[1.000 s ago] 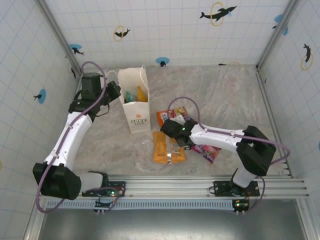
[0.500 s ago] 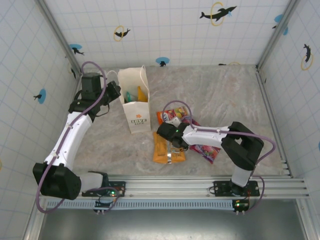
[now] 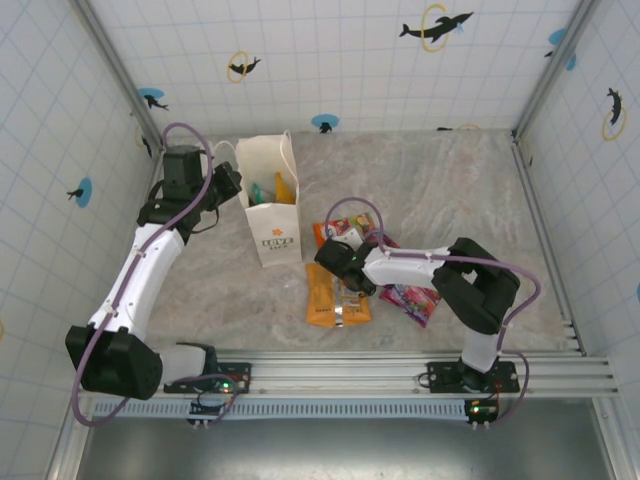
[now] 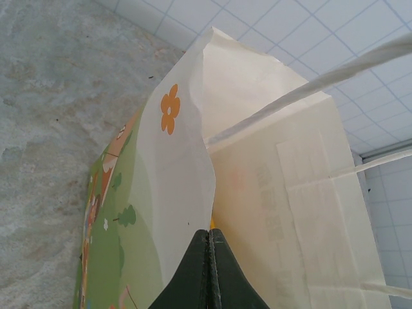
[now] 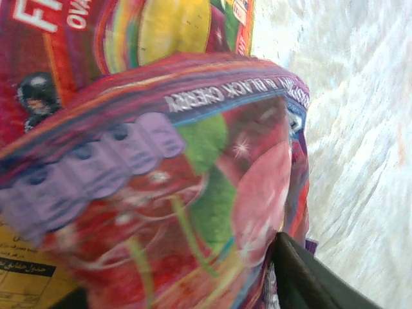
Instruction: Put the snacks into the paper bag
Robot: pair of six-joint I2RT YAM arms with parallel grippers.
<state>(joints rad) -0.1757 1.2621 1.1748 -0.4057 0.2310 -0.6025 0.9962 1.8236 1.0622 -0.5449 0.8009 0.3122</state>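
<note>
Left gripper point(image 4: 207, 261) jaws pinching paper bag point(image 4: 290, 193) wall, right gripper point(image 3: 345, 268) centre frame, magenta packet point(image 5: 161, 193) between jaws, closure unclear

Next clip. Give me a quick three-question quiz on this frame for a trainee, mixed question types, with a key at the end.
1. True or false: the paper bag is lying flat on the table.
2. Which gripper pinches the bag's wall? A) left B) right C) neither
3. Fill in: in the top view, the broad packet just on the bases' side of the right gripper is ____.

Key: 1 false, it stands upright. 2 A, the left gripper has its fingers meeting on the paper. 3 orange.
</note>
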